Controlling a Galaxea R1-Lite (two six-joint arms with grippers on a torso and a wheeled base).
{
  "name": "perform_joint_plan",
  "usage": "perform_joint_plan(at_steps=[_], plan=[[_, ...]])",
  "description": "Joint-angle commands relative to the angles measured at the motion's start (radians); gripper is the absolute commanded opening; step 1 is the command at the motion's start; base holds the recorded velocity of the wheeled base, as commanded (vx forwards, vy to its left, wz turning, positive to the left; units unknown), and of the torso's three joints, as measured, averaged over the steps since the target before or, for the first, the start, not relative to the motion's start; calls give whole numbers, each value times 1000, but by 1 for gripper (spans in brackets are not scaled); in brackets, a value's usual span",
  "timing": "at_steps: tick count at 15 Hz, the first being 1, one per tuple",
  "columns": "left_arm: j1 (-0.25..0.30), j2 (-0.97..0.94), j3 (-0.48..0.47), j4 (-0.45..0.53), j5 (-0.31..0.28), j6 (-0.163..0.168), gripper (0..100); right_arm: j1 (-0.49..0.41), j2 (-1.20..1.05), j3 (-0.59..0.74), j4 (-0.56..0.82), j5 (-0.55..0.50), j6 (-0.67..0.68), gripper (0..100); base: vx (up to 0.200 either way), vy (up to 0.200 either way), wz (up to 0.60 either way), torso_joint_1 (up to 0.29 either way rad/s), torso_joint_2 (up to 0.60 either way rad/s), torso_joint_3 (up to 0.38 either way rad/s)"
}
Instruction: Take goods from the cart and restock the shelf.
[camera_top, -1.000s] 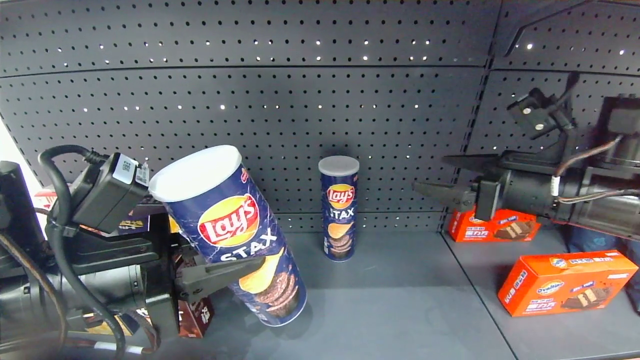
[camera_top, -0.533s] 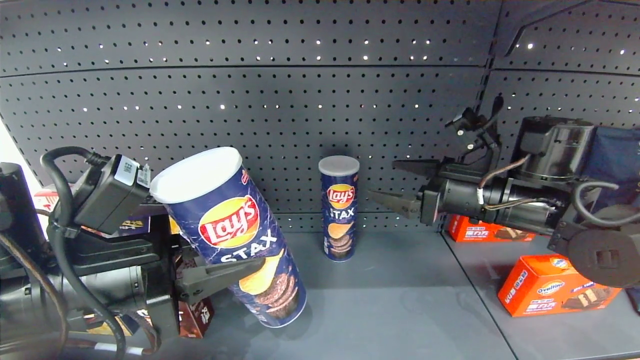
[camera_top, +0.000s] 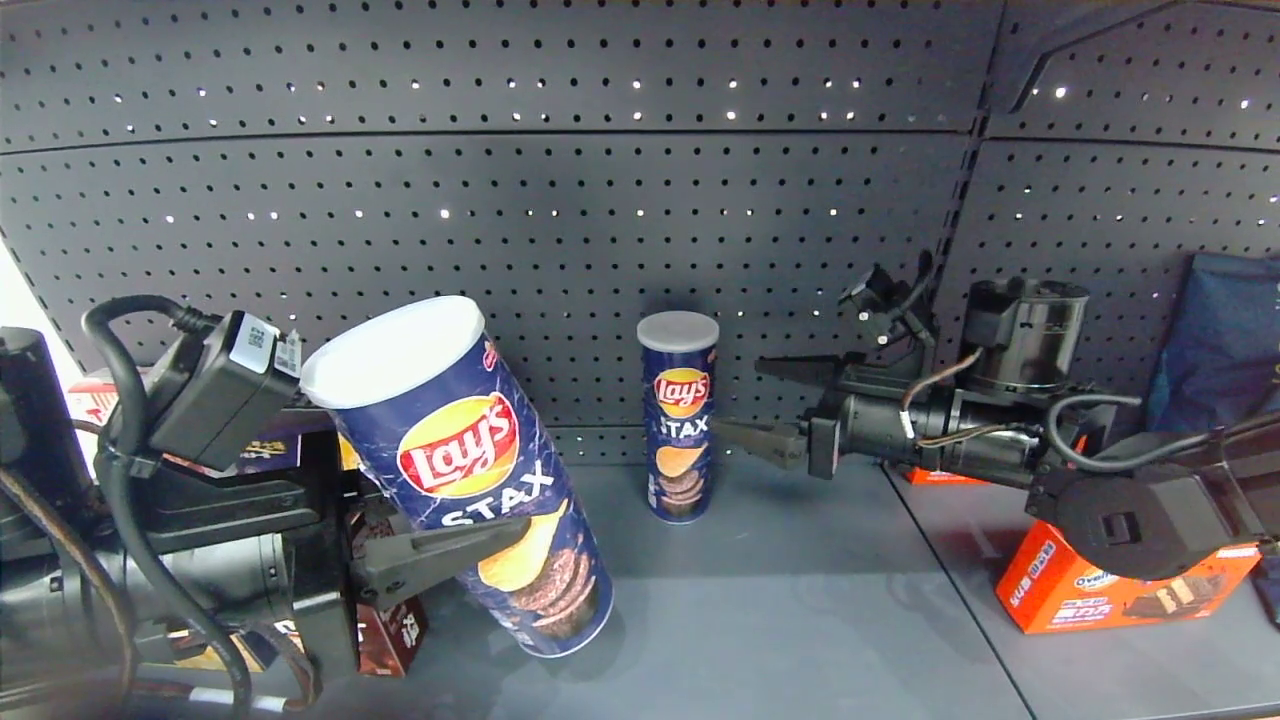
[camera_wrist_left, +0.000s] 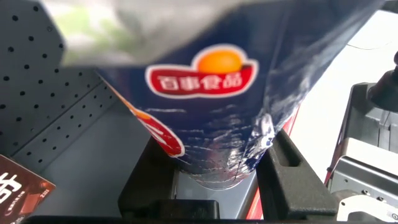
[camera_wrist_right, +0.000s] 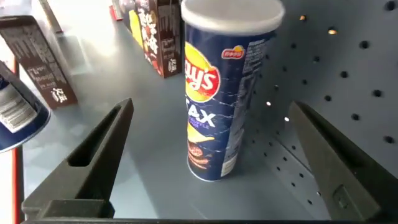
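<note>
A tall can of chips (camera_top: 455, 460) is being held by the left gripper (camera_wrist_left: 214, 155), whose fingers are being kept closed on the lower half of the tube. The can is being carried tilted, lid toward the robot's left, with its bottom edge at or just above the shelf (camera_top: 800, 600); contact cannot be told. A second can (camera_top: 680, 420) is standing upright near the back panel (camera_top: 560, 230). It is being faced by the right gripper (camera_top: 740, 398), spread wide, empty and just beside it. An orange box (camera_top: 1050, 590) is lying farther right.

The held can is being judged light, stiff and slick-walled, and likely to dent if squeezed hard. Being tall and narrow, it is judged easy to tip. A hold across the round wall near mid-height is being favoured, away from the plastic lid.
</note>
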Motion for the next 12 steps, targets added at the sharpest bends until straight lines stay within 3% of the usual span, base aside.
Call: perform_joint_plan(at_steps=[1, 12], plan=[[0, 1, -3, -1, 0, -1, 0, 2, 38, -1, -7, 28, 0, 100, 0, 0, 0, 0, 0, 0], [0, 5, -1, 1, 0, -2, 0, 5, 236, -82, -52, 88, 3, 100, 0, 0, 0, 0, 0, 0]])
